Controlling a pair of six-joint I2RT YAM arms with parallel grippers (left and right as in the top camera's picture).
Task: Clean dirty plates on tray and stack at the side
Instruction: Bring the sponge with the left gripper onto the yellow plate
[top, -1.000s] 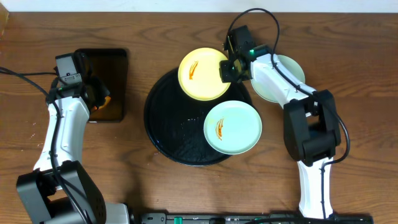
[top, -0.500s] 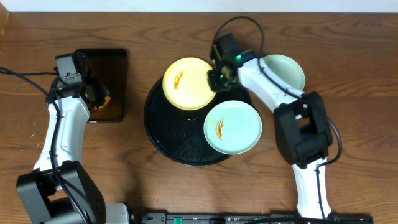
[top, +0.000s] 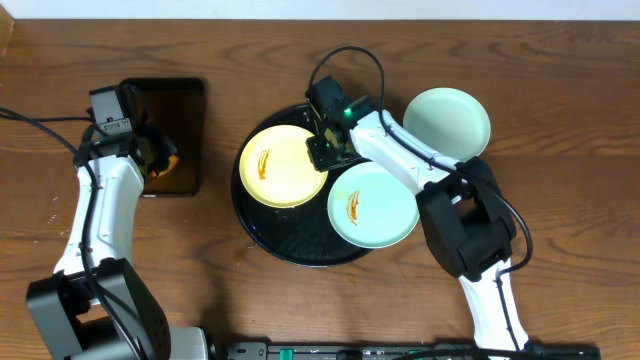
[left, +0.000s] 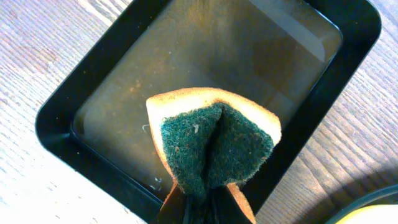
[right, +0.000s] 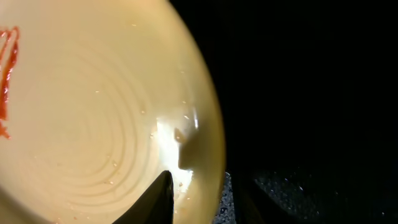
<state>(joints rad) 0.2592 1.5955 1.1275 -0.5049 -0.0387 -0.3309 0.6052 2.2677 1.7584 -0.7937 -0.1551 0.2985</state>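
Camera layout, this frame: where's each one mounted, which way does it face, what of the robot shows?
Overhead: above the table, facing straight down; left arm, right arm, round tray.
Left wrist: looks down past the left gripper pinching the sponge, at the rectangular tray.
Right wrist: close on the yellow plate's rim between the right gripper's fingertips.
Shared: yellow plate in overhead and right wrist.

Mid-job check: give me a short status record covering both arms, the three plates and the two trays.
left fingers: shut on the sponge, folded green side out, above the rectangular tray of brownish liquid
right fingers: part open around the rim of the yellow plate
yellow plate: orange smear, over the left half of the round tray
smeared mint plate: on the round tray's right side, orange smear
clean mint plate: on the table, right of the round tray, no smear visible
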